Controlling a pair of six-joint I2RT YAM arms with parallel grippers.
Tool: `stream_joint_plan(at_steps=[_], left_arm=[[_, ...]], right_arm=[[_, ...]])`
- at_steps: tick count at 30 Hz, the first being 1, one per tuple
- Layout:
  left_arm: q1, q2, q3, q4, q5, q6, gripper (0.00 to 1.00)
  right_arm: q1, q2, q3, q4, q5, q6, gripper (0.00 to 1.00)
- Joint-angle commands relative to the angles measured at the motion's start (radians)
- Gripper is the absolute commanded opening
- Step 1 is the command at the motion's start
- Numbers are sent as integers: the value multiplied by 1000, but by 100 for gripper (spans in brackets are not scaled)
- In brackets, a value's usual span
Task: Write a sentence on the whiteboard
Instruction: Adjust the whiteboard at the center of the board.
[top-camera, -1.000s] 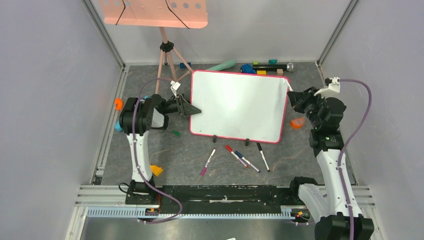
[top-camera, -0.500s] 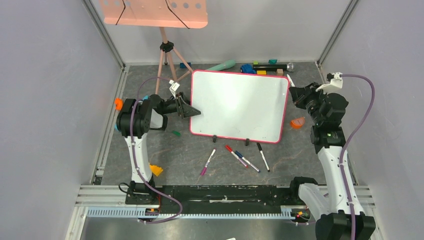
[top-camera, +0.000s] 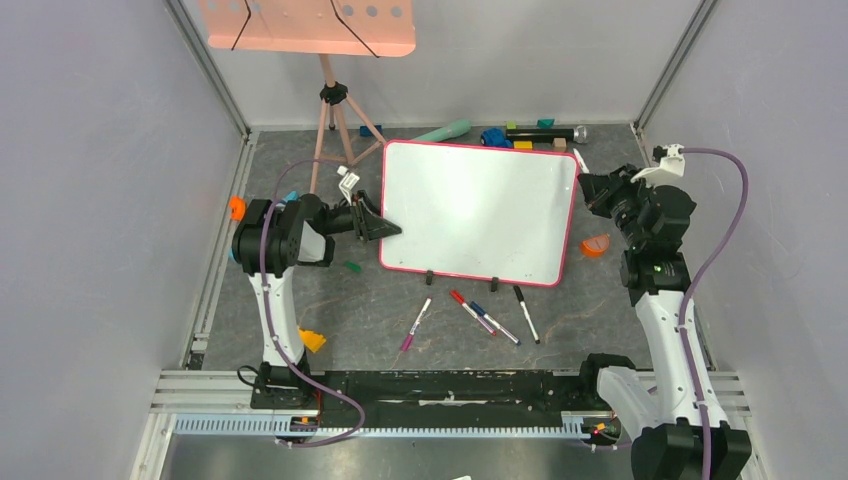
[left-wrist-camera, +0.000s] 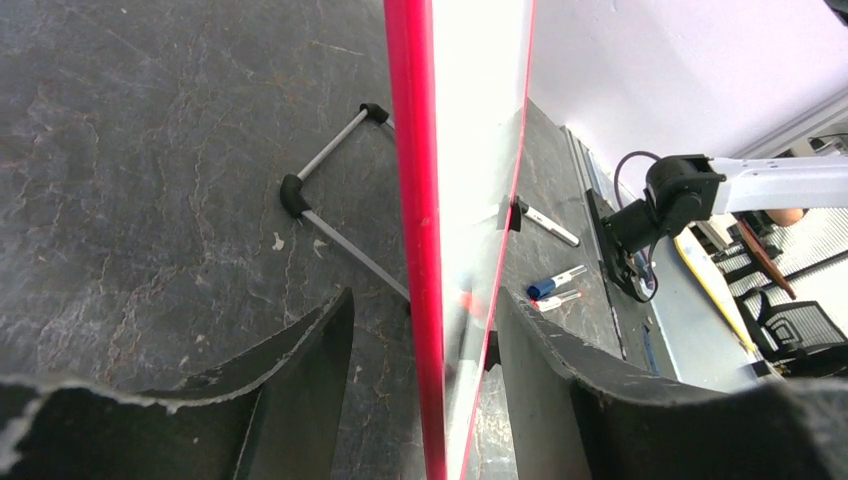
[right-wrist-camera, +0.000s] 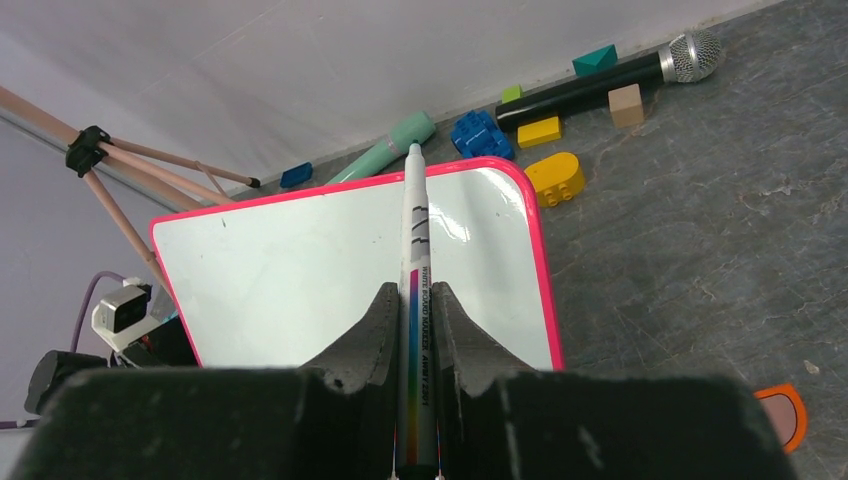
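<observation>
From above, we see the whiteboard (top-camera: 480, 212) propped at a slant in the middle of the dark desk (top-camera: 300, 290), its two black feet toward the arms. The left pincer (top-camera: 385, 228) sits at the board's left edge. The right pincer (top-camera: 590, 190) hovers just beside its upper right corner. Four loose pens (top-camera: 470, 315) lie in front of the board.

At the left wrist, the board's red frame runs edge-on between the pincer's fingers (left-wrist-camera: 300, 380). They stand partly spread, with a gap on each side. A wire stand (left-wrist-camera: 330, 190) shows behind the board.

At the right wrist, the pincer is clamped tight on a white marker (right-wrist-camera: 415, 260), whose tip points across the board's top edge.
</observation>
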Motion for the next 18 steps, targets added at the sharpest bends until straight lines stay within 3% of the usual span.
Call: stream_joint_plan(at_steps=[1, 6, 13, 18], left_arm=[[9, -46, -40, 59, -14, 122, 60], [8, -64, -81, 59, -20, 141, 49], [7, -84, -126, 59, -33, 134, 9], [9, -80, -134, 59, -45, 119, 2]], right_arm=[[2, 7, 17, 52, 8, -1, 0], [3, 4, 12, 55, 5, 2, 0], [2, -2, -6, 67, 1, 10, 1], [3, -3, -3, 66, -1, 8, 1]])
